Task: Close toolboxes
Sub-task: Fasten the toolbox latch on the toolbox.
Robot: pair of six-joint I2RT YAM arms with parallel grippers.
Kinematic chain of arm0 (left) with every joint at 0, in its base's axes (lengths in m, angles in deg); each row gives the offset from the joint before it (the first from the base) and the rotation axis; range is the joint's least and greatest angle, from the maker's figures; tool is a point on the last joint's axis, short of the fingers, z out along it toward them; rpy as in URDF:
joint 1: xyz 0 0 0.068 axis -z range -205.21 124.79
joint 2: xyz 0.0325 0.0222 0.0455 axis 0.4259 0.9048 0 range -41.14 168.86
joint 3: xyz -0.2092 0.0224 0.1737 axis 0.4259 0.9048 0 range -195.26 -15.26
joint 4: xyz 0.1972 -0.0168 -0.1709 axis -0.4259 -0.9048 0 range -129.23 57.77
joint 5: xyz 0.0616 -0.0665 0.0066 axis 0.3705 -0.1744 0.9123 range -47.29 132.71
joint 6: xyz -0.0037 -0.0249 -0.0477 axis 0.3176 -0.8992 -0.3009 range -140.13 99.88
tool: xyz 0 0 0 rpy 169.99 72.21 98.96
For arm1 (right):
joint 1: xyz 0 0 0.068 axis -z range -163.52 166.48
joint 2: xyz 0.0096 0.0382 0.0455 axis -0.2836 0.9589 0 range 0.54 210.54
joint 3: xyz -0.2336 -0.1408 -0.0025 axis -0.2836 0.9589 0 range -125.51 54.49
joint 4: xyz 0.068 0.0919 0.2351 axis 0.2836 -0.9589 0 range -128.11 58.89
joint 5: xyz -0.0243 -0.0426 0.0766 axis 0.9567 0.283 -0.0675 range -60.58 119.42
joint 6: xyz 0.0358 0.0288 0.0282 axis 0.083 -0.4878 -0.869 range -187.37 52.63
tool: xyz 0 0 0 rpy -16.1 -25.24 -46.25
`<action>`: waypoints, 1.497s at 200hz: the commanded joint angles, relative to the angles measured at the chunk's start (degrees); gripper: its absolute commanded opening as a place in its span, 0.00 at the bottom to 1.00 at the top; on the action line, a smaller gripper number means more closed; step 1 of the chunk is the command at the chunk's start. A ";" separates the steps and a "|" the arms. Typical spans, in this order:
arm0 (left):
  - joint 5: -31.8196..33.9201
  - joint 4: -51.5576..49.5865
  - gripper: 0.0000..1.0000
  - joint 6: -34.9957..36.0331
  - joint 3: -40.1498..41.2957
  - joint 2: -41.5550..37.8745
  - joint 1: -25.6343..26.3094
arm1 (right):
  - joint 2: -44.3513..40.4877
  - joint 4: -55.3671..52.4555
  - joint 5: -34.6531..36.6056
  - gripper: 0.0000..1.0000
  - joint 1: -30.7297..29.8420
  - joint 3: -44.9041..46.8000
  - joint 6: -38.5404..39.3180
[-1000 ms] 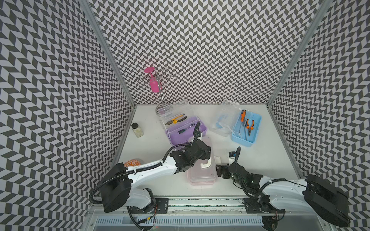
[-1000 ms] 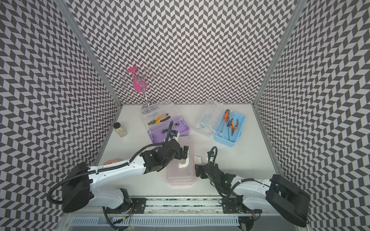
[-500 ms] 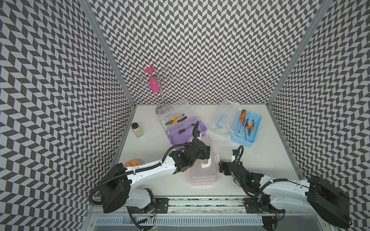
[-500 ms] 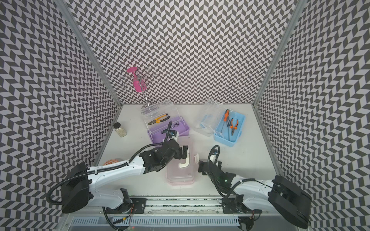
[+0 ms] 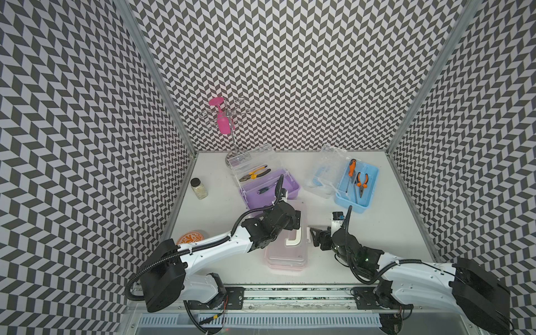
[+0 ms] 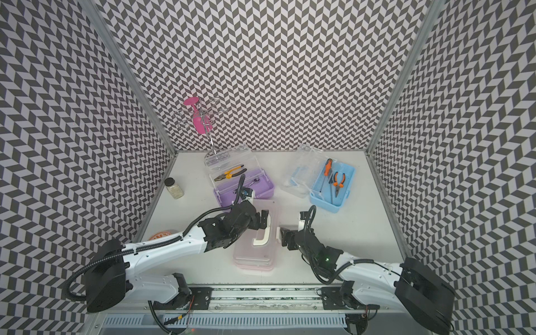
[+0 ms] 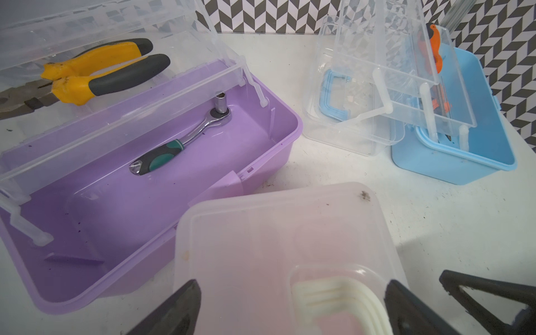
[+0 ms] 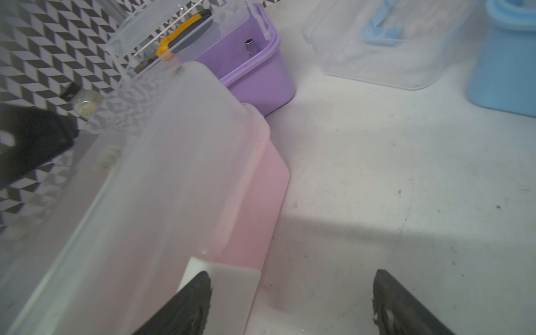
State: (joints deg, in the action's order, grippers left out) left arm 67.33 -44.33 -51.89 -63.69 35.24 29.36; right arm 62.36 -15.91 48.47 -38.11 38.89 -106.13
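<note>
The pink toolbox (image 5: 287, 255) lies front centre with its clear lid (image 7: 261, 232) down and its white handle (image 7: 333, 295) flat. My left gripper (image 5: 295, 222) (image 7: 290, 307) is open over the far end of that lid, with the handle's end between its fingers. My right gripper (image 5: 314, 239) (image 8: 290, 301) is open at the box's right side. One finger lies against the white side latch (image 8: 232, 278); the other is over bare table. The purple toolbox (image 5: 269, 188) and the blue toolbox (image 5: 358, 185) stand open behind, with tools inside.
A small glass jar (image 5: 199, 188) stands by the left wall. An orange patterned disc (image 5: 193, 238) lies under the left arm. A wire rack with a pink glass (image 5: 222, 121) stands at the back. Patterned walls close in three sides.
My right gripper has risen a little beside the pink toolbox's side latch, and its jaws have narrowed a little. The left arm has stayed put on the lid.
</note>
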 commanded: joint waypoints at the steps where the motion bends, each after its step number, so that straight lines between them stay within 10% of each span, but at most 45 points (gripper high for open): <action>1: -1.72 -5.75 0.99 -0.63 1.49 0.67 -0.93 | -0.43 6.22 -8.40 0.84 -0.36 0.43 0.82; 144: -3.21 -4.18 0.99 -1.60 3.42 1.64 -1.22 | -0.32 0.85 -13.17 0.60 -0.26 -1.07 -9.09; 299: -3.18 -1.18 1.00 -1.19 5.53 2.54 -0.86 | -7.79 -5.84 -4.41 0.69 0.94 -0.87 -11.46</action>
State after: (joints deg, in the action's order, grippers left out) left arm 66.83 -41.20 -53.23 -60.49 36.48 27.78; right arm 55.52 -17.15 38.81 -37.76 39.50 -117.06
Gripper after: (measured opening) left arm 0.995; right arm 0.688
